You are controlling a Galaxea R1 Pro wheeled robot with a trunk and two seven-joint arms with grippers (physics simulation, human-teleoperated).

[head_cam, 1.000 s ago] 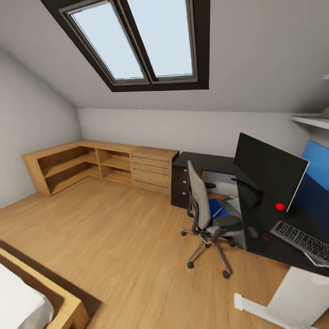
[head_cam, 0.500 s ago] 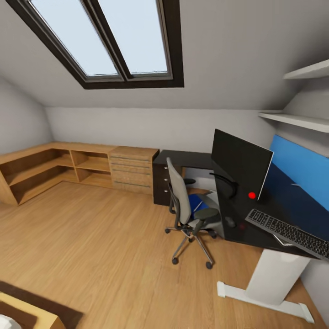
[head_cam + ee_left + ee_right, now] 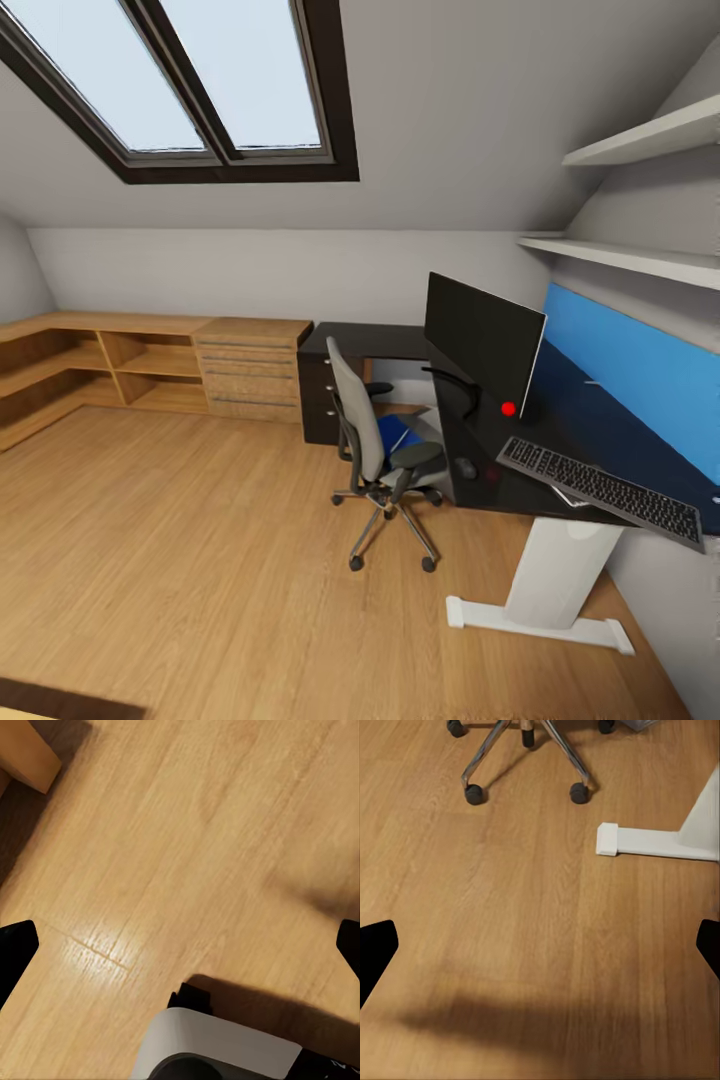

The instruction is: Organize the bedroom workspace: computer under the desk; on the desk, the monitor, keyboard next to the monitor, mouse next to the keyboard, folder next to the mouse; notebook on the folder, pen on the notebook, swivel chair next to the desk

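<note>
The head view looks across a bedroom with a wooden floor (image 3: 200, 560), a skylight (image 3: 180, 80) in the sloped ceiling and low wooden shelving (image 3: 120, 365) with a light wooden drawer chest (image 3: 250, 370) along the far wall. The desk (image 3: 490, 470) with its glossy black top runs from the far wall along the right side, on a white leg (image 3: 555, 585), with a black drawer unit (image 3: 318, 395) at its far end. The monitor (image 3: 482, 342) stands upright on the desk, a red dot at its lower corner. The keyboard (image 3: 600, 490) lies on the desktop nearer the camera than the monitor, and the mouse (image 3: 466, 467) sits near the desk edge, left of the keyboard. The swivel chair (image 3: 375, 455) stands just beside the desk, its seat toward it, and the blue folder (image 3: 397, 435) lies on the seat. A blue panel (image 3: 630, 365) covers the wall behind the desk, with white shelves (image 3: 640, 200) above.

In the left wrist view, the left gripper (image 3: 180, 945) hangs over bare floor, its dark fingertips (image 3: 15, 952) far apart, holding nothing. In the right wrist view, the right gripper (image 3: 540, 945) is likewise spread wide and empty over the floor, with the chair's castered base and the desk's white foot ahead of it
</note>
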